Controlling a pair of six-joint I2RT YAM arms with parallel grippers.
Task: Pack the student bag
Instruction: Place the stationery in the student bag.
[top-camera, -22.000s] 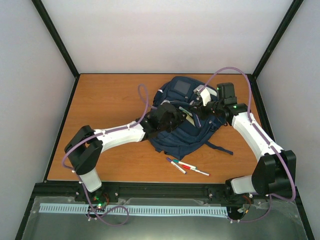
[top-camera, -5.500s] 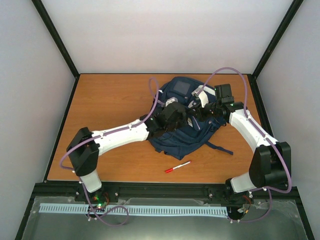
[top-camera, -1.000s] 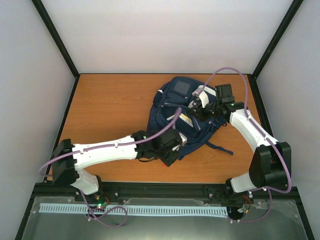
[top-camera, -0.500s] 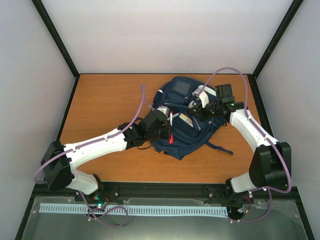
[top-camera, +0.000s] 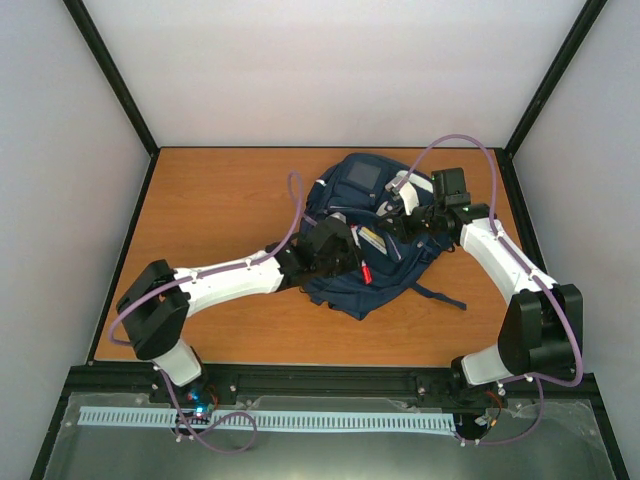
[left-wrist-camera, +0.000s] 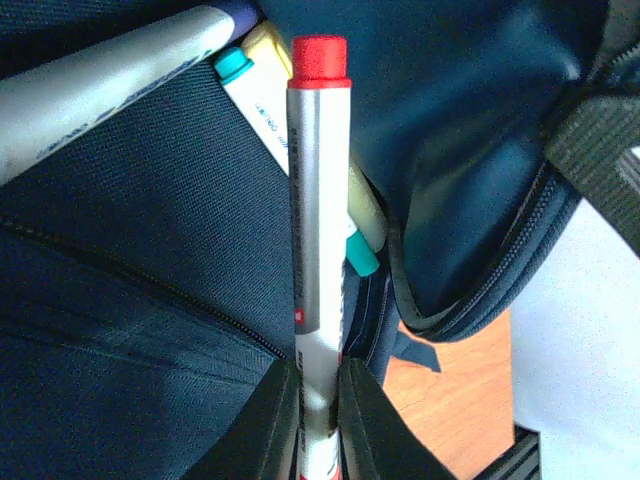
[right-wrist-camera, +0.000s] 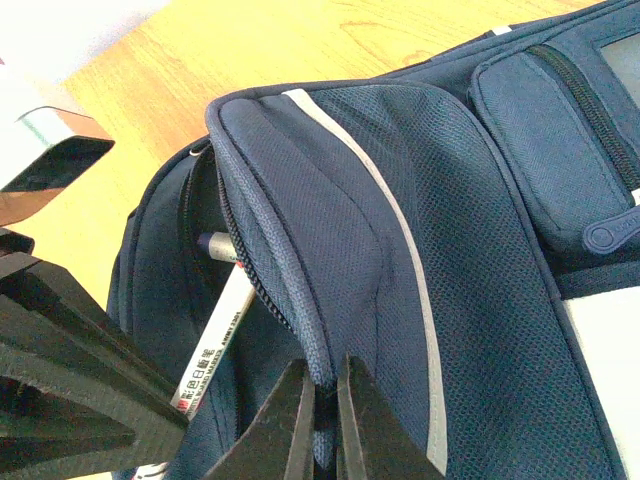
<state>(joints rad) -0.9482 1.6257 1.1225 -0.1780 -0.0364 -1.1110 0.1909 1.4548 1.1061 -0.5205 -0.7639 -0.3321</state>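
Left tool (left-wrist-camera: 318, 392) is pinched almost closed on the lower barrel of a red-capped marker (left-wrist-camera: 318, 200), cap end forward, over the open mouth of the student bag (top-camera: 372, 296). Right tool (right-wrist-camera: 322, 402) is clamped shut on the zipper edge of the bag's flap (right-wrist-camera: 330, 240) and holds it up, so the compartment gapes.

Progress: partly packed. Already inside the opening are a teal-capped marker (left-wrist-camera: 236, 68), a grey marker (left-wrist-camera: 110, 85) and something pale yellow beside them. Right wrist view shows a white marker (right-wrist-camera: 218, 335) lying in the slot. The red one is at the mouth, not yet released. The top view shows no other loose marker on the counter (top-camera: 210, 200), so this is probably the last one. What's left looks like: push it in, let go, maybe zip up.

The bag lies slightly right of the middle of the counter, front pocket facing up.

Clearance is tight. The zipper rim (left-wrist-camera: 470, 290) curves close to the right of the marker, the packed markers crowd the slot, and the two tools sit near each other over the bag. There is wide bare counter left of the bag for the left arm to back out. The right arm runs near the counter's right edge and the black frame post (top-camera: 550, 80), with less room there.
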